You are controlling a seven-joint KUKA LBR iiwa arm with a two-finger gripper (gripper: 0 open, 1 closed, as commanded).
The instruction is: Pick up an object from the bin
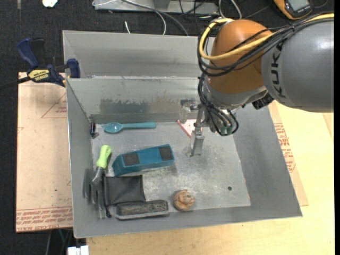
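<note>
The claw [195, 153] hangs low over bare floor in the middle of the bin [223, 169], gripping nothing, and whether it is apart or together cannot be told. Nearest lie a small pink-and-white piece [186, 127] just behind it and a teal toy car [143, 160] to its left. Either would call for centring above it before descending.

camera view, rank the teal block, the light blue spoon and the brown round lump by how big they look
1. teal block, clearly the largest.
2 or 3. light blue spoon and brown round lump: the spoon is longer but thin, the lump shorter but fuller, so I won't rank them.
</note>
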